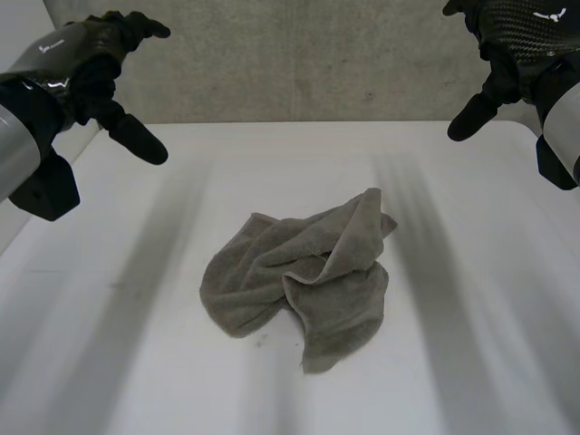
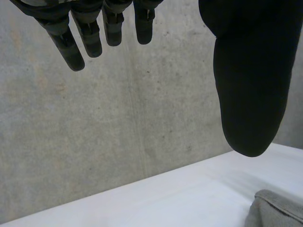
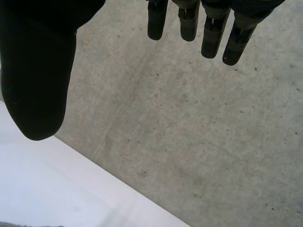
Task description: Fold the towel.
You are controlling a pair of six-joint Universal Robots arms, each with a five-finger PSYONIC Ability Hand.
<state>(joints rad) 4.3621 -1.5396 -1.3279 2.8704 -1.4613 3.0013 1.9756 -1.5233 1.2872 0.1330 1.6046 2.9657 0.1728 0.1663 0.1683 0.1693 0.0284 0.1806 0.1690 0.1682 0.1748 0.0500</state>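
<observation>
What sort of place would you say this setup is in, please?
Probably a lab or test workbench: a plain white table against a bare grey concrete wall, with a crumpled grey towel lying on it.

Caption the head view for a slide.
Crumpled grey towel on white table; left hand and right hand hover open, clear of it.
</observation>
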